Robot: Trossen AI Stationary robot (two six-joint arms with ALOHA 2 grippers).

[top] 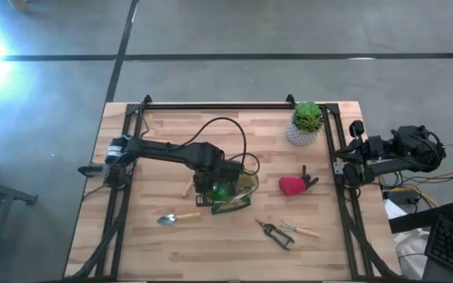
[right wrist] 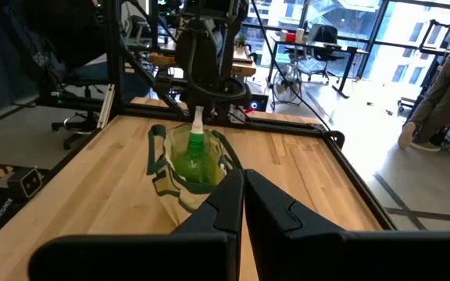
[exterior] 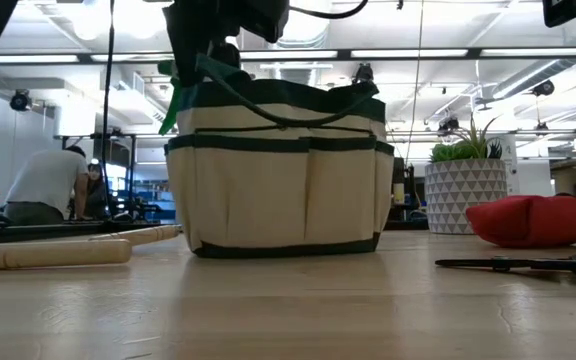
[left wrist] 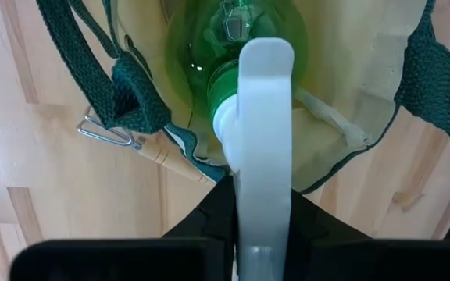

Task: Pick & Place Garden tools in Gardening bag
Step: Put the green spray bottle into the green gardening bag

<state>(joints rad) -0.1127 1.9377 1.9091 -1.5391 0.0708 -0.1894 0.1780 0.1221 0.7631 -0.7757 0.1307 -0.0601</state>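
left gripper (top: 225, 187) hangs over the gardening bag (exterior: 283, 170), fingers opening to let go of the white neck of a green spray bottle (left wrist: 229, 47) with its body already down in the mouth. right gripper (top: 344, 161) waits at the counter (top: 171, 244) edge, fingers together; trowel (top: 176, 218), shears (top: 278, 233), red glove (top: 293, 185) lie outside.

1. The left gripper (top: 220, 189) is over the gardening bag (top: 238, 196), letting go of a bright green piece (top: 222, 191).
2. The trowel (top: 176, 218) lies left of the bag.
3. The red piece (top: 293, 185) lies right of the bag; the pruning shears (top: 275, 233) lie below it.
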